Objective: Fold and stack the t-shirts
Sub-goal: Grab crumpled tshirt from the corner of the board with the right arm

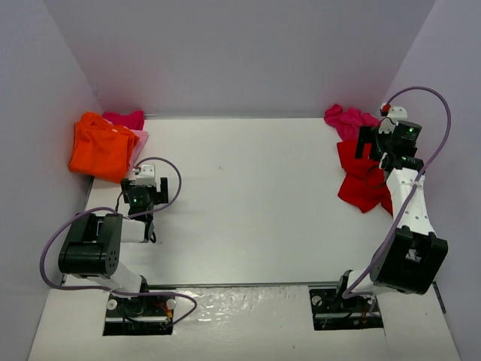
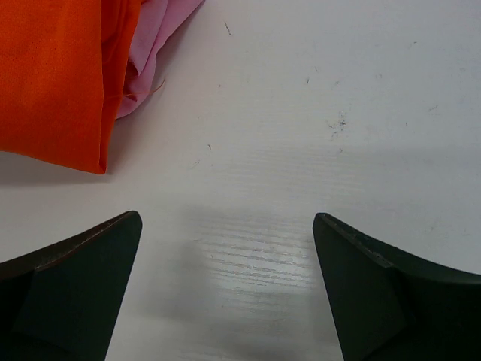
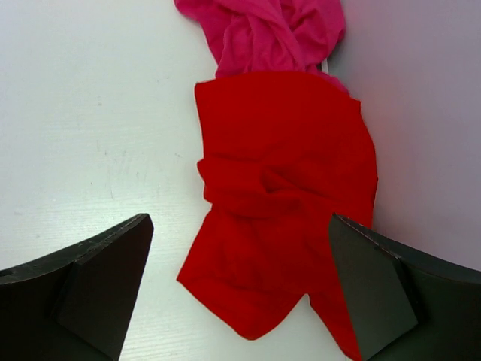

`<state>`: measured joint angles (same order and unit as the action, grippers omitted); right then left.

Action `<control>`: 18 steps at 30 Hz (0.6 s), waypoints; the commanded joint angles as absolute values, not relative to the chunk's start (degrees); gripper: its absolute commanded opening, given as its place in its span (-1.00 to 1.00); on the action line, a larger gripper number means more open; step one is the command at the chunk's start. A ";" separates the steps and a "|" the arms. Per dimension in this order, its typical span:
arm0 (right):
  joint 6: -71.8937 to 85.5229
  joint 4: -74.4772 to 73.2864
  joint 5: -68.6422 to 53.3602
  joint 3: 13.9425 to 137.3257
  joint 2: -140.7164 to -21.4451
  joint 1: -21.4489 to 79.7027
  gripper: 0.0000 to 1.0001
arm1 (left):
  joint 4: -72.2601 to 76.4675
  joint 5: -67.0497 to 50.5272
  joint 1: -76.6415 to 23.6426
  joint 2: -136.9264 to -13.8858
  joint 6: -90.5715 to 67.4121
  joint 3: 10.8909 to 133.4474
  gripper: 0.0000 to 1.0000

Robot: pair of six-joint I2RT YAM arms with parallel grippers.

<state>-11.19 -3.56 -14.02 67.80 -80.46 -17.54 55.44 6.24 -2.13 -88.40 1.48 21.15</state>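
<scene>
At table [image 1: 248, 203] right edge, your right claw [image 3: 239, 224] hangs spread over crumpled red shirt [image 3: 285, 165], magenta shirt [image 3: 263, 30] beyond. Your left claw [image 2: 227, 218] spread, empty, near folded orange shirt [image 2: 52, 75].

Top camera high, looking down, wrist cameras close over table [image 1: 248, 195], left shares orange t-shirt [image 1: 98, 150]

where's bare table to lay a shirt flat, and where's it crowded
The middle of the table is bare, from the orange shirt at far left across to the red shirt at the right edge. Crowded: both far corners, where magenta cloth bunches behind those shirts.
</scene>
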 commanded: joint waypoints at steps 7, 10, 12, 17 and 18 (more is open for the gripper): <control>-13.40 -1.71 -11.40 70.77 -85.19 -17.53 1.00 | 58.54 6.06 -1.71 -87.36 0.79 23.07 0.94; -12.29 -3.20 -11.91 71.72 -86.58 -17.55 1.00 | 58.54 6.06 -1.76 -87.36 0.79 23.09 0.94; -12.13 -3.51 -12.99 71.38 -86.49 -17.49 1.00 | 58.54 6.06 -1.76 -87.36 0.79 23.03 0.94; -12.67 -3.17 -13.18 70.84 -86.21 -17.49 1.00 | 58.54 6.06 -1.76 -87.36 0.79 23.11 0.94; -11.88 -2.99 -13.44 71.01 -86.56 -17.40 1.00 | 58.45 6.06 -1.76 -87.36 0.79 23.03 0.94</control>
